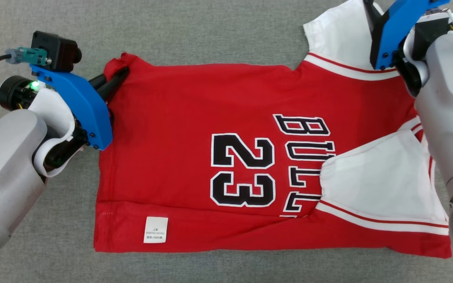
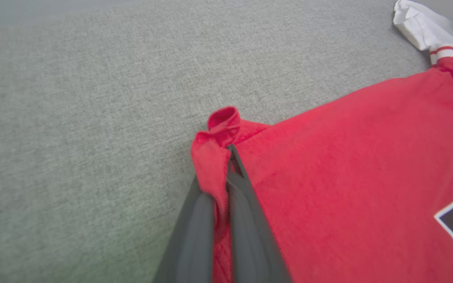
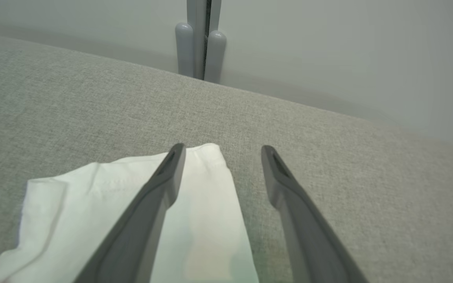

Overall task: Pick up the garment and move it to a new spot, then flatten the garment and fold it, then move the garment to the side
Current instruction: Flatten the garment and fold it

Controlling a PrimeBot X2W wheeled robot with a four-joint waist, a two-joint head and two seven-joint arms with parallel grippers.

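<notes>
The garment point(image 1: 195, 114) is a red jersey with white sleeves, "BULLS" and "23" on it, lying on the grey cloth surface with its near side and near sleeve folded over the front. My left gripper point(image 1: 122, 74) is shut on the garment's far left hem corner; in the left wrist view the red fabric point(image 2: 214, 157) bunches up between the two dark fingers point(image 2: 250, 220). My right gripper point(image 3: 220, 151) stands open above the far white sleeve point(image 3: 199, 220), one finger over the sleeve and the other over bare cloth. In the head view the right arm point(image 1: 442, 98) covers the garment's right edge.
Grey woven cloth point(image 1: 210, 23) covers the whole surface around the garment. Beyond its far edge stands a pale wall with a grey vertical post point(image 3: 199, 43). A white care label point(image 1: 155, 229) lies on the near hem.
</notes>
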